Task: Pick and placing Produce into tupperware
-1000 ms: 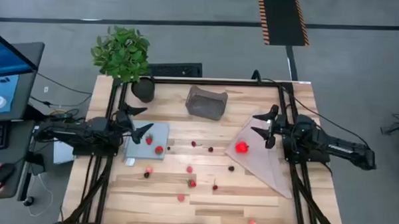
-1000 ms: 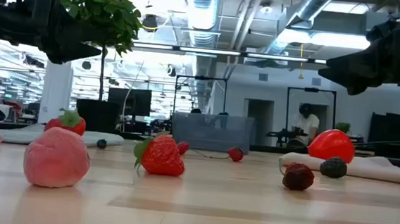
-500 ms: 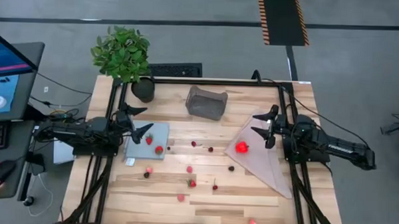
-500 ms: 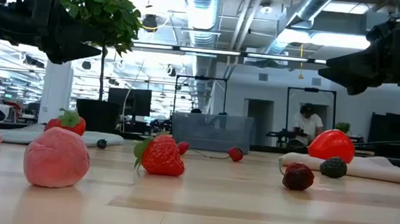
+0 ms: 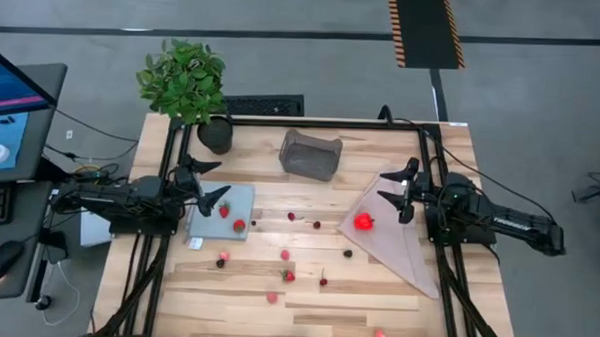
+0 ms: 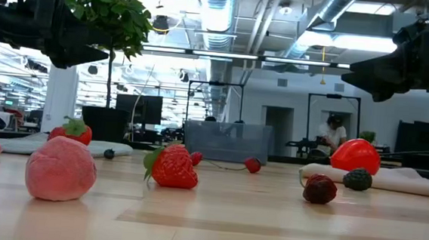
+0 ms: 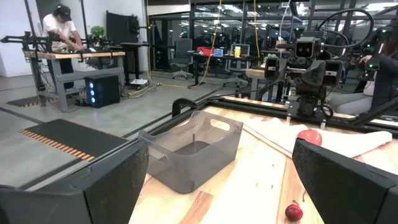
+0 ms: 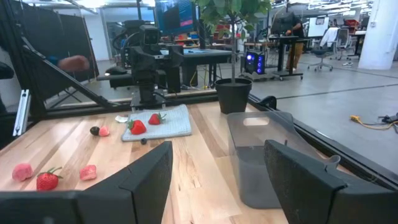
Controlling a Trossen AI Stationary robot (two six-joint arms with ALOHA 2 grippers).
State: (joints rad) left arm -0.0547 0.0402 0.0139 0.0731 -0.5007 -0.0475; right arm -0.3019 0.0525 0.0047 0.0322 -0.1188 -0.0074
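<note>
The tupperware [image 5: 310, 154], a translucent grey tub, stands on the table's far middle and shows in both wrist views [image 7: 193, 152] [image 8: 267, 155]. Small red, pink and dark produce pieces [image 5: 285, 254] lie scattered over the table's middle and near part. Two strawberries [image 5: 240, 225] rest on a blue-grey mat [image 5: 210, 223]. A bright red round one [image 5: 364, 222] lies on a pale cloth [image 5: 402, 247]. My left gripper [image 5: 214, 183] hovers open above the mat's far edge. My right gripper [image 5: 387, 189] hovers open above the cloth's far corner. Neither holds anything.
A leafy plant [image 5: 183, 79] in a black pot [image 5: 216, 136] stands at the far left corner. Black frame rails [image 5: 151, 273] run along the table's left and right sides. A monitor [image 5: 7, 108] sits off the table to the left.
</note>
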